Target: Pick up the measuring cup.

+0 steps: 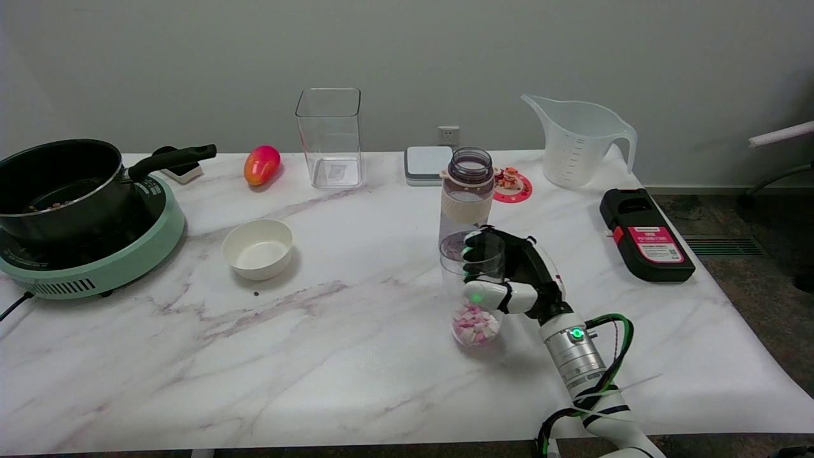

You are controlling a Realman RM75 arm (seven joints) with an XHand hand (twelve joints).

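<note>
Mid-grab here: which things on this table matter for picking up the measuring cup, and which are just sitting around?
In the job:
right hand, fingers wrapped round the cup
small clear measuring cup holding pink and white pieces

Lying about:
water bottle
large jug
square clear container
white bowl
pot on green cooker
mango
black box
</note>
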